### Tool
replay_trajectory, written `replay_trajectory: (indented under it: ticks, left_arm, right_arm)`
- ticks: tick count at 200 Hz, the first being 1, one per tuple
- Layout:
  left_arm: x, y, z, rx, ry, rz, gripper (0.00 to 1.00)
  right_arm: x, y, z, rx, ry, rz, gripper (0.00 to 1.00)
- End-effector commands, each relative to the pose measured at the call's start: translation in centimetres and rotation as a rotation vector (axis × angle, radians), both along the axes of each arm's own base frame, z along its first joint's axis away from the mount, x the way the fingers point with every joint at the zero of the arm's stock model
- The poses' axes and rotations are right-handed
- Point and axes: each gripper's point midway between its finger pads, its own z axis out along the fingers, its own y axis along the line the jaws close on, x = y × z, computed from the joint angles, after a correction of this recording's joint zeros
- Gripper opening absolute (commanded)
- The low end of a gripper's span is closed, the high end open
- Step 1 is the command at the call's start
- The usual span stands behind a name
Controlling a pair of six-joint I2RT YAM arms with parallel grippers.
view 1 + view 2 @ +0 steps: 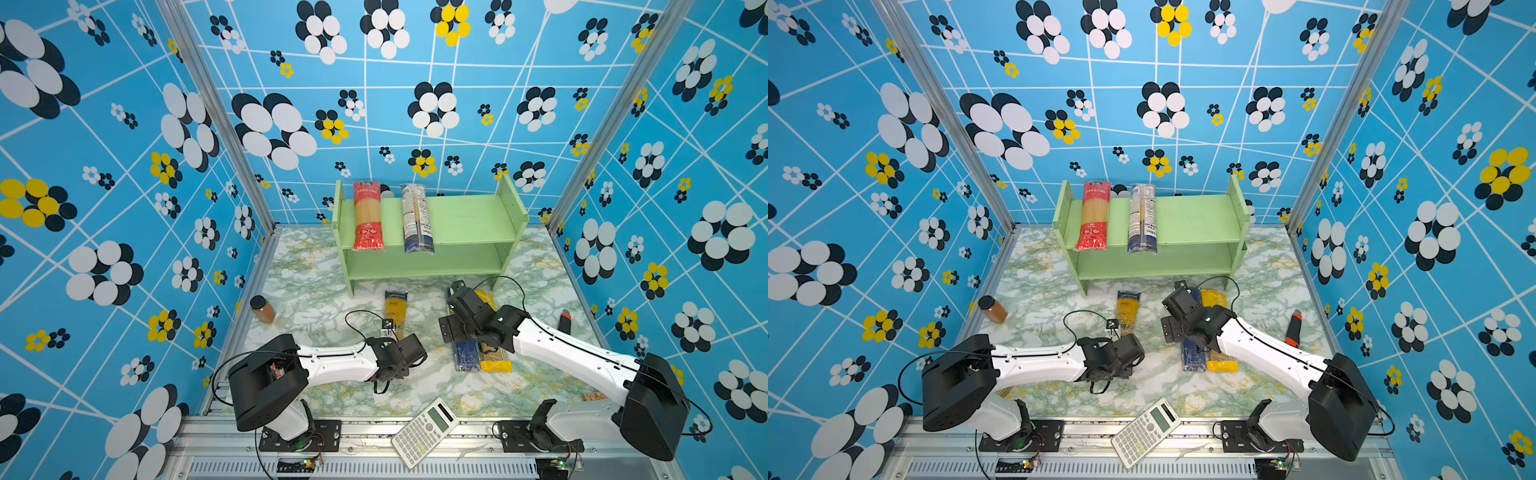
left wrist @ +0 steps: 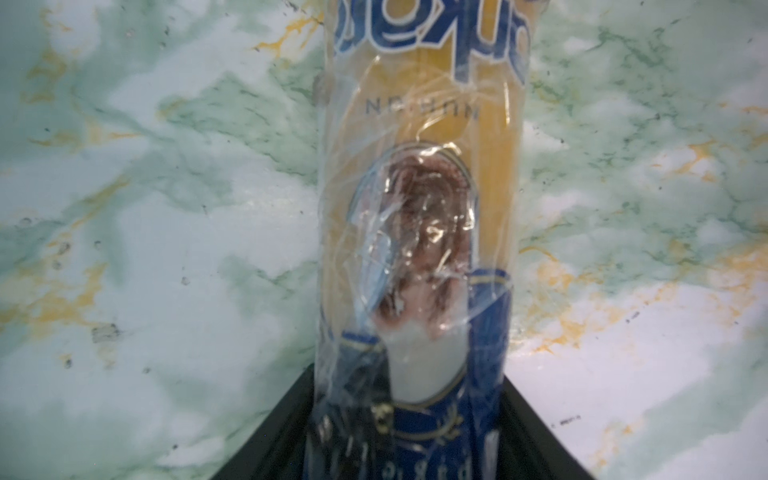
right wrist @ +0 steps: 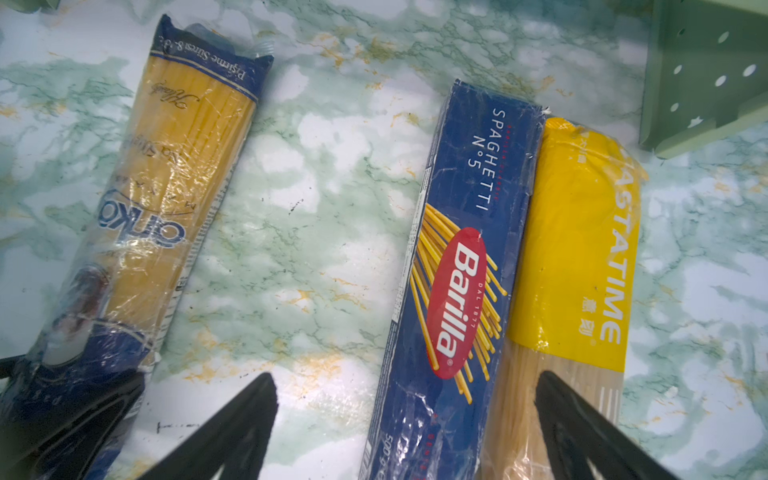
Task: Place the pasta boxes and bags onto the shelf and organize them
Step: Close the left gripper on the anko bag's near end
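Yellow-navy bag (image 2: 415, 187): glossy crinkly plastic; Barilla box (image 3: 457, 270): cardboard w/ sheen; shelf (image 1: 457, 216): matt.

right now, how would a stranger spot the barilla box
From the green shelf, go to the marble table before its right end. Of two packs side by side there, the Barilla box is the dark blue one with a red oval logo, not the yellow bag.

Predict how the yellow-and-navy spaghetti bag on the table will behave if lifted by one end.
Probably fairly stiff: the yellow-and-navy spaghetti bag is packed with straight strands. Its crinkled glossy film looks slippery, so it may slide in the left pincer. Held at one end, it would likely tip downward.
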Motion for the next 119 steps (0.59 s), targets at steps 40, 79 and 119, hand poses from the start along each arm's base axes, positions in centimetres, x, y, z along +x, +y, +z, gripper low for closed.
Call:
replay_trajectory:
  ticks: [40,79,119]
  left_arm:
    - [-0.2,0.6,0.3,0.032,-0.002,-0.022,0.40]
    - [0.2,-0.1,1.0,0.032,-0.010,-0.053,0.29]
    - [0.4,-0.7,1.4,0.025,-0.013,-0.071,0.12]
  right_arm:
    - [-0.5,-1.1,0.1,-0.016,0.000,-0.005,0.99]
    - [-0.8,-1.8,0.1,-0.020,0.001,-0.015,0.99]
    - [-0.9,-2.4,0.2,-0.020,-0.002,-0.028,0.99]
